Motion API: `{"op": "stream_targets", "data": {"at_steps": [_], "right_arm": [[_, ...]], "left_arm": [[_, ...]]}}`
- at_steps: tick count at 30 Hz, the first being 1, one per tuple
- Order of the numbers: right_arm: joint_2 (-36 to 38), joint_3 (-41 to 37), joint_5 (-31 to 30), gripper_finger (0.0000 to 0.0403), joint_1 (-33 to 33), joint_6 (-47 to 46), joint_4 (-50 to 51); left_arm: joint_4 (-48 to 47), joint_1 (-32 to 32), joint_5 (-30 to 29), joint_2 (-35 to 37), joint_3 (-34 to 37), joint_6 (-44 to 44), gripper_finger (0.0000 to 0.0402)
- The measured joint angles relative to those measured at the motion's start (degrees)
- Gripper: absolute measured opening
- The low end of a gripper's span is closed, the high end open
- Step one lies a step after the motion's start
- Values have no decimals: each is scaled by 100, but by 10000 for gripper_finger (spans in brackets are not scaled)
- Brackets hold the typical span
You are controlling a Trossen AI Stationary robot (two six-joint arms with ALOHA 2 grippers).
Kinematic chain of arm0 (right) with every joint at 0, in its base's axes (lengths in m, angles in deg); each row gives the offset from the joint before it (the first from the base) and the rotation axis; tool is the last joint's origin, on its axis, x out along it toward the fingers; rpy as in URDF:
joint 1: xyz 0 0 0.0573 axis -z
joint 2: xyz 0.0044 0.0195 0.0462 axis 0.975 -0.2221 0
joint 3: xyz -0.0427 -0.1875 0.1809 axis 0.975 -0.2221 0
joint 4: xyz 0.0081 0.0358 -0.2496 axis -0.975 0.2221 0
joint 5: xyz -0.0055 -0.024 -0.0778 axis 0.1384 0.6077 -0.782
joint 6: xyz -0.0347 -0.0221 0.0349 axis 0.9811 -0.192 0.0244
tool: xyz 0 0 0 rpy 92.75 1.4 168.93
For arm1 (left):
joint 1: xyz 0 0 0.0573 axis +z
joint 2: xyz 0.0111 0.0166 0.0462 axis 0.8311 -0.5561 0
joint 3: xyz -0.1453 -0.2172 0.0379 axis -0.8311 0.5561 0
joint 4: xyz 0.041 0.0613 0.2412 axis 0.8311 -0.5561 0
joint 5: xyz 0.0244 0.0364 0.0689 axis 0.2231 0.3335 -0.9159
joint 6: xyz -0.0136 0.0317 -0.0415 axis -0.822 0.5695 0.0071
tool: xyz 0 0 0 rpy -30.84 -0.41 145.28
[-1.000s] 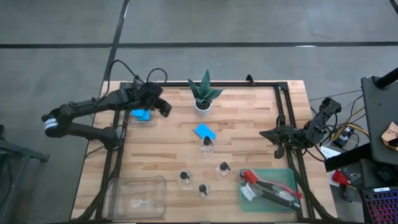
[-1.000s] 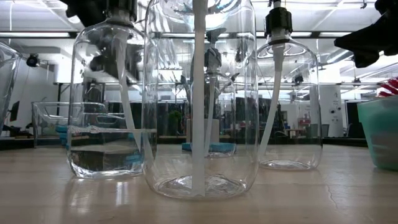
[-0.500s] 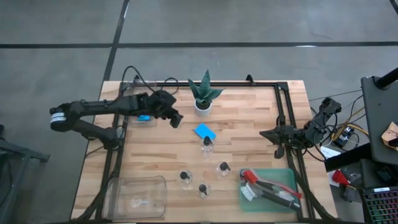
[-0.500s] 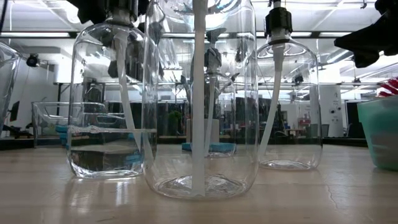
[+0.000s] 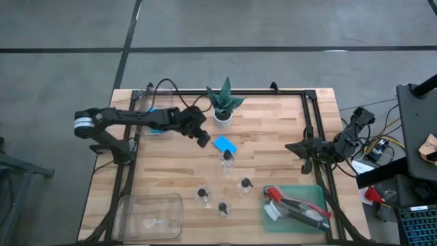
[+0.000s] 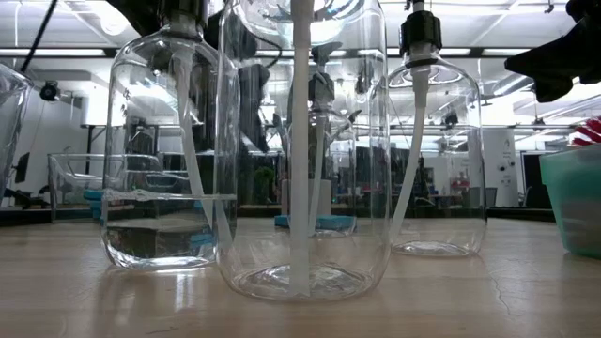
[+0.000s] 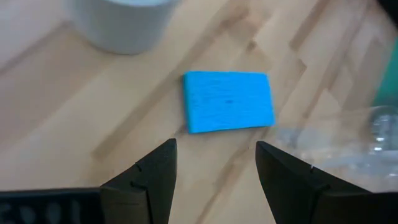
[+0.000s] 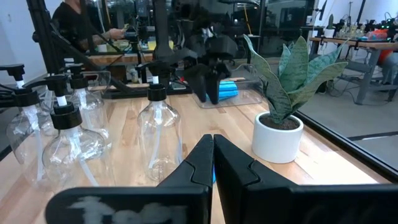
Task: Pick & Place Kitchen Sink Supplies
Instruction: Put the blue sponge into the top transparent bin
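Flat blue sponge (image 5: 224,145) on table, four clear bottles (image 5: 227,157) nearby.

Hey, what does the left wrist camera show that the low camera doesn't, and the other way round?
Only the left wrist view shows the left gripper close up, open, with the blue sponge lying flat on bare wood just beyond its fingertips. Only the low view shows three clear bottles standing close up. Both show the wooden table and the sponge.
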Motion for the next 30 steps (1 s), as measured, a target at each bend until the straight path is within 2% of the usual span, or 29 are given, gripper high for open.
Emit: {"op": "stream_targets", "data": {"at_steps": [10, 17, 30], "right_arm": [[2, 0, 1, 8, 0, 0, 0], [2, 0, 0, 8, 1, 0, 0], [2, 0, 1, 8, 0, 0, 0]], "left_arm": [[391, -56, 164, -687, 0, 7, 208], [1226, -58, 383, -1078, 0, -70, 208], [1438, -105, 138, -1579, -9, -254, 208]]}}
